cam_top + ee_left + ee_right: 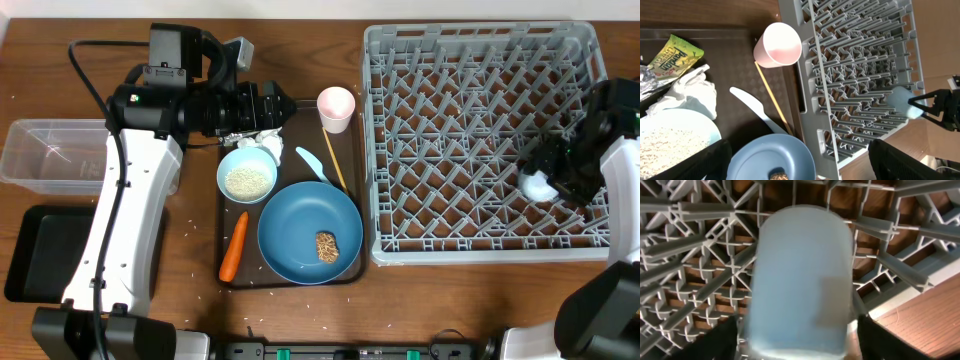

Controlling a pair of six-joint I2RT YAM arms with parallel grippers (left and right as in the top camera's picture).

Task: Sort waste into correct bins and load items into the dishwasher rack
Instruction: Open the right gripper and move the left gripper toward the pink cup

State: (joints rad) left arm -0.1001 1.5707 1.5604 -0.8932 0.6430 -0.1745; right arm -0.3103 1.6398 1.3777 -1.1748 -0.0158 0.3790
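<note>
My right gripper point(548, 182) is shut on the small light blue cup point(800, 275) over the right side of the grey rack point(480, 140). My left gripper point(272, 112) is open and empty above the serving tray's far left corner, over the white tissue point(690, 95), yellow wrapper point(675, 57) and foil point(645, 80). The bowl point(247, 175) holds rice. The blue plate point(310, 230) carries the brown chunk point(326, 246). The carrot point(234, 245), knife point(312, 165), chopsticks point(334, 158) and pink cup point(336, 107) lie around them.
The clear tub point(50, 150) and the black tray point(55, 250) sit at the far left, partly under my left arm. The dark brown serving tray point(300, 278) lies between them and the rack. Rice grains are scattered on the table near the tray.
</note>
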